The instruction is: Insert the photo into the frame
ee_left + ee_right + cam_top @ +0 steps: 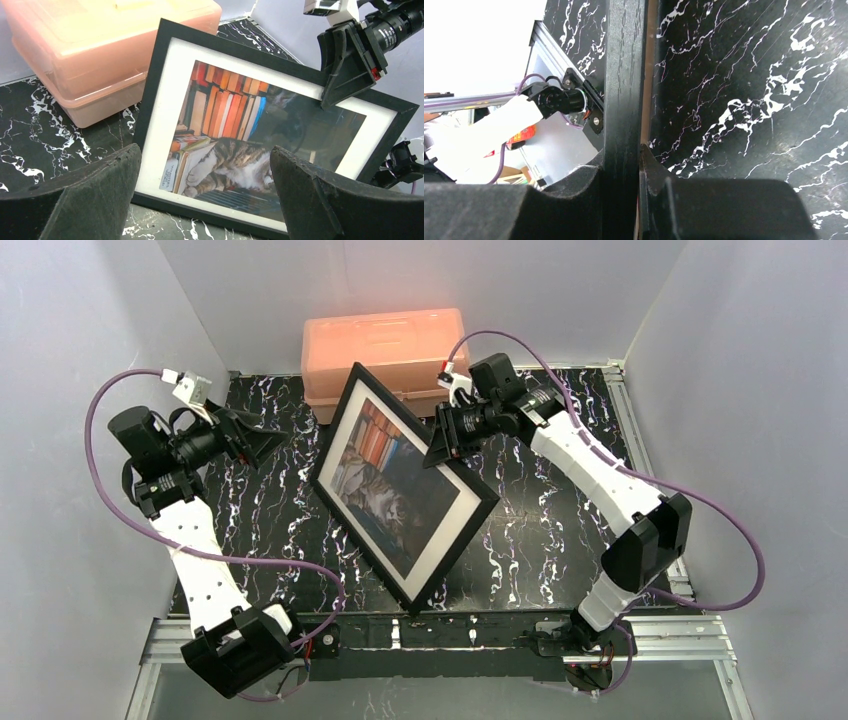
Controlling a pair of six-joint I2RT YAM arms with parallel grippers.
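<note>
The black frame (480, 510) stands tilted above the marbled table, its glass side facing left and up. Inside it sits the photo (395, 480) of a cat and orange-red books, ringed by a white mat. My right gripper (441, 438) is shut on the frame's upper right edge; in the right wrist view the frame edge (624, 100) runs straight up between the jaws. My left gripper (262, 443) hangs open at the left, apart from the frame. Through its wide fingers (90, 195) I see the photo (235, 145) behind the pane.
A peach plastic box (385, 345) stands at the back behind the frame; it shows again as the peach box (95, 55) in the left wrist view. The black marbled table (560, 530) ends in metal rails at the right and front. Grey walls enclose three sides.
</note>
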